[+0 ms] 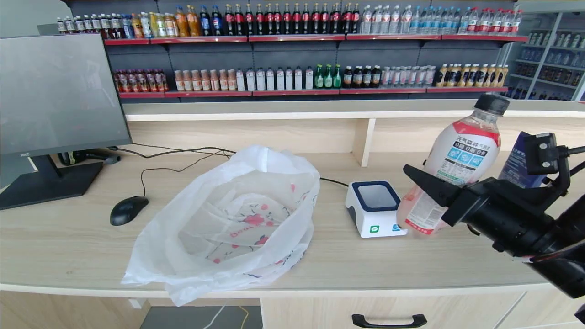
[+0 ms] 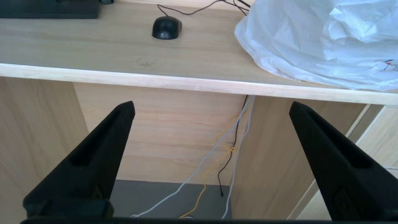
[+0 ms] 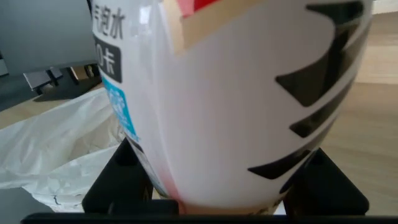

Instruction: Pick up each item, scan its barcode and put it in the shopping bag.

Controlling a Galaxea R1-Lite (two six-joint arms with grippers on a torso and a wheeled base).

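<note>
The left gripper point(image 2: 211, 109) sat left of the white translucent plastic shopping bag point(image 1: 228, 219), just off the front edge of the pale wooden counter point(image 1: 68, 246). Its black fingers were spread wide with nothing between them. A black computer mouse point(image 1: 128, 209) lay on the counter left of the bag. The bag itself rested open-mouthed and slumped on the counter. Just right of the bag stood a white box-shaped barcode scanner with a navy-framed window point(image 1: 374, 208). Farther right of the bag, beyond the scanner, a clear plastic bottle of pinkish drink with a black cap point(image 1: 457, 160) was held off the counter. It was tilted, cap up and away from the bag, base close by the scanner. The right gripper point(image 1: 420, 183) was clamped across the bottle's lower body, one black finger lying over its near side.
</note>
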